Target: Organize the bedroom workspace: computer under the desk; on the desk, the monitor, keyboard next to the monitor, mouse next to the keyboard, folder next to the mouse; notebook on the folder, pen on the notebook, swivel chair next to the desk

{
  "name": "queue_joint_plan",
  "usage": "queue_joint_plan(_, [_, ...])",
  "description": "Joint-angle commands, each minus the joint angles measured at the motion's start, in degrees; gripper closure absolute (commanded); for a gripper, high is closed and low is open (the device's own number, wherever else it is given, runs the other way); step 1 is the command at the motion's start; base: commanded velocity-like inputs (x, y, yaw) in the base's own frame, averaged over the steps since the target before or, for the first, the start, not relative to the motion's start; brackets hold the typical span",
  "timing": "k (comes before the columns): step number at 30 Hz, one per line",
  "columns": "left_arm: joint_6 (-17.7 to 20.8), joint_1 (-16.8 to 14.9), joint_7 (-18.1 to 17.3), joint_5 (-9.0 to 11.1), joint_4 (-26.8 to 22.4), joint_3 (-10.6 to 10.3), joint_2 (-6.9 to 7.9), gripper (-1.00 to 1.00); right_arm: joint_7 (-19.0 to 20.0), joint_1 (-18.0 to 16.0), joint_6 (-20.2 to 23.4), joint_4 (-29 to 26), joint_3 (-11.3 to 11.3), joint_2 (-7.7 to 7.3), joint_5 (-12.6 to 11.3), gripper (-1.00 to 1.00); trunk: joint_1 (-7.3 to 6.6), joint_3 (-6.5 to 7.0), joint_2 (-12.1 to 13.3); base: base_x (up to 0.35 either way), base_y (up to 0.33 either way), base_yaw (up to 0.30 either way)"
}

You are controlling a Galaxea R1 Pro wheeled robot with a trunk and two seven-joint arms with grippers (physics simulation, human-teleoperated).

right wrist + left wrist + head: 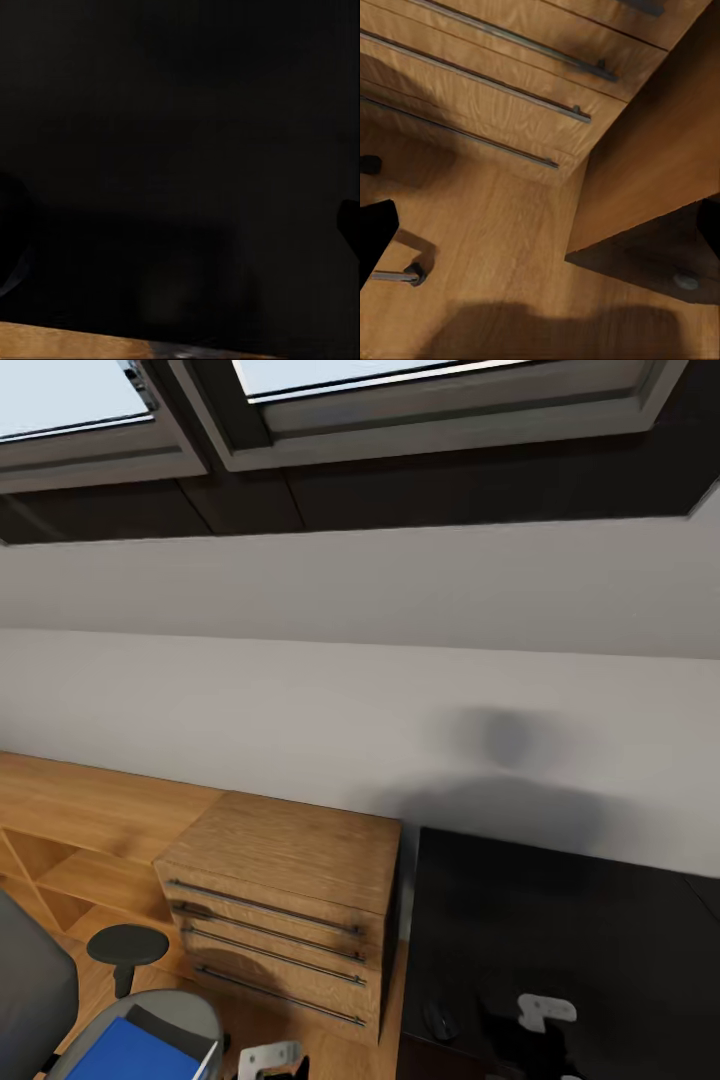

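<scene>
Fingertips of your left gripper sit black at opposite edges of the left wrist view, spread wide with nothing held between them. That arm hangs low, pointing down into the gap between the chair and the chest. Your right gripper hovers just above the glossy black L-shaped desk; its wrist view is nearly all dark desktop, so I cannot tell whether it is spread or closed.

The flat bright blue folder lies on the seat of the grey swivel chair with black armrests, just beside your left gripper. The chair is on casters, I judge, so a sideways nudge from the wrist could roll it away or tip the folder off the seat. Come down from above instead.

A small dark rounded shape on the desk near its edge (probably the mouse) lies close to your right gripper. A careless sweep could push it off.

Beyond stands the light wooden chest with long bar handles, a narrow gap away from the desk's side. A wide left swing would strike it.

Both hands sit at the head view's lower edge, with most of that view on the pale wall and windows. Tilt down before reaching.
</scene>
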Motion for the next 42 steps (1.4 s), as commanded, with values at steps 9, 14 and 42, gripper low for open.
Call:
queue_joint_plan(9, [-0.6,0.1,0.4,0.8,6.0,0.4,1.09,-1.00,-0.1,1.1,-16.7,11.0,-0.5,-1.31,-0.1,-1.00,0.02,-0.08,-0.1,0.000,0.000,-0.210])
queue_joint_plan(14, [-4.1,0.1,0.6,0.9,6.8,0.4,2.17,-1.00,-0.1,1.2,-19.4,12.3,-1.2,-1.40,-0.4,-1.00,0.02,-0.08,-0.1,0.000,0.000,-0.258])
queue_joint_plan(42, [-9.7,0.1,0.9,0.8,12.0,0.1,2.19,-1.00,0.0,1.3,-26.9,17.0,-4.6,-0.29,-2.0,-1.00,0.02,-0.18,-0.1,0.000,-0.031,-0.202])
